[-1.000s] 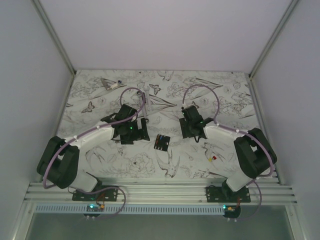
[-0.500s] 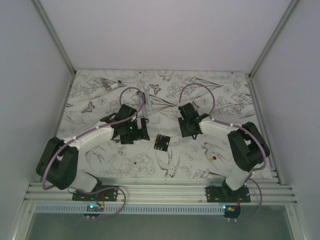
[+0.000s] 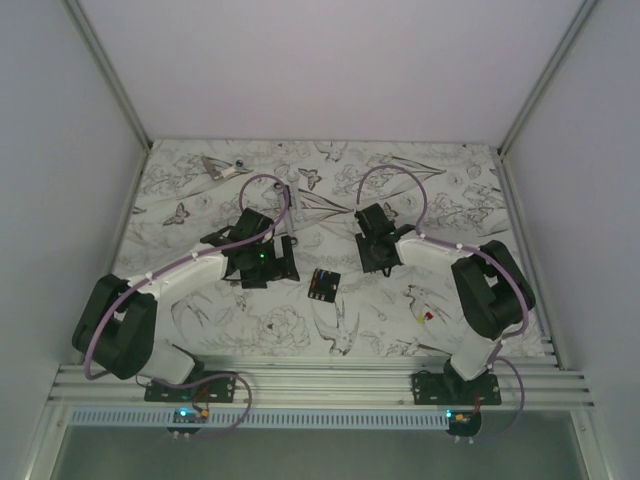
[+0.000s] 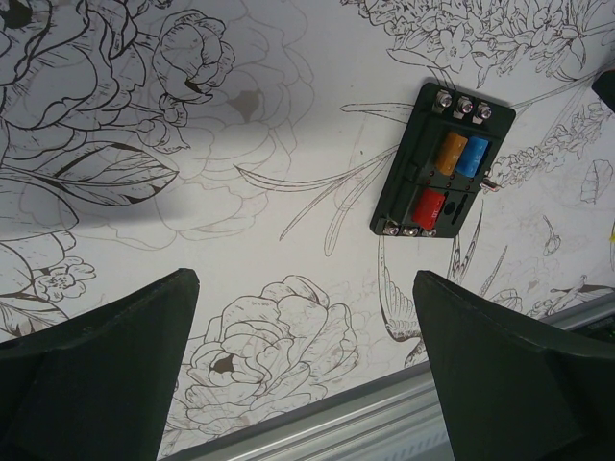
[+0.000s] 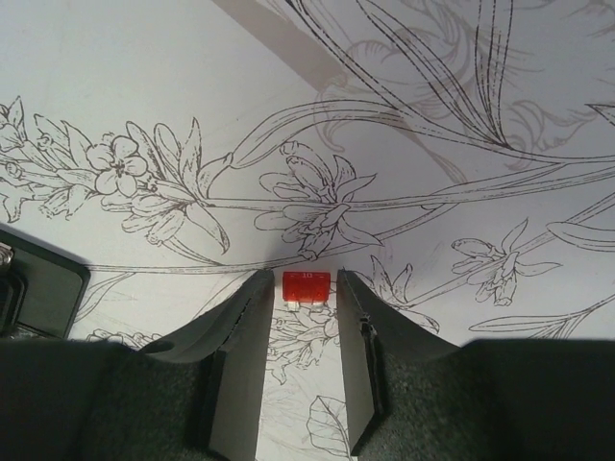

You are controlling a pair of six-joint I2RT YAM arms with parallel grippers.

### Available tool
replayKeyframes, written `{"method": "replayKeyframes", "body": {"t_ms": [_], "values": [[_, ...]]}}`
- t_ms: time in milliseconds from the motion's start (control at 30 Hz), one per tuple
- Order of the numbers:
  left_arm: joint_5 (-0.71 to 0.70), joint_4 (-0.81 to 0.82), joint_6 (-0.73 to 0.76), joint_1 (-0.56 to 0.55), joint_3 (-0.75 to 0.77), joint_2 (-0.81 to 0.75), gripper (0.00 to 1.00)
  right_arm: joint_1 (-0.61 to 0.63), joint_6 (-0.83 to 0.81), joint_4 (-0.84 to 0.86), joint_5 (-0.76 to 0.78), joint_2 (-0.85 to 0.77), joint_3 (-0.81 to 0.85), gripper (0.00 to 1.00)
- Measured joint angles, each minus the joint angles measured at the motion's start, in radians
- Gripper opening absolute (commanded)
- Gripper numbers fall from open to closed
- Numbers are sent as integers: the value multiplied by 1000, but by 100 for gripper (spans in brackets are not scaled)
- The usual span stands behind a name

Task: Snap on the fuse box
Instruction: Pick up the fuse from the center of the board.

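The fuse box is a small black box lying flat on the flowered table between the two arms; the left wrist view shows it with orange, blue and red fuses in its top. My left gripper hovers to its left, open wide and empty. My right gripper is low over the table, its jaws narrowly open on either side of a loose red fuse, with a thin gap on each side. A dark rounded corner that looks like the fuse box shows at that view's left edge.
Small loose red and yellow fuses lie near the right arm's base. A grey metal piece rests at the back left. The aluminium rail runs along the table's near edge. White walls close in the sides and back.
My right arm has shifted slightly left and back, and its jaws have narrowed around the red fuse. The left arm and the fuse box have not moved.
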Motion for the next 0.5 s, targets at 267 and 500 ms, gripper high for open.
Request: {"method": "replayKeyframes", "body": {"t_ms": [267,500], "values": [[0,0,0,0,0,0,100,0,-1,4,-6,7,8,29],[11,0,-4,0,0,-3,100,2,-28,4,-9,-3,-1,25]]}}
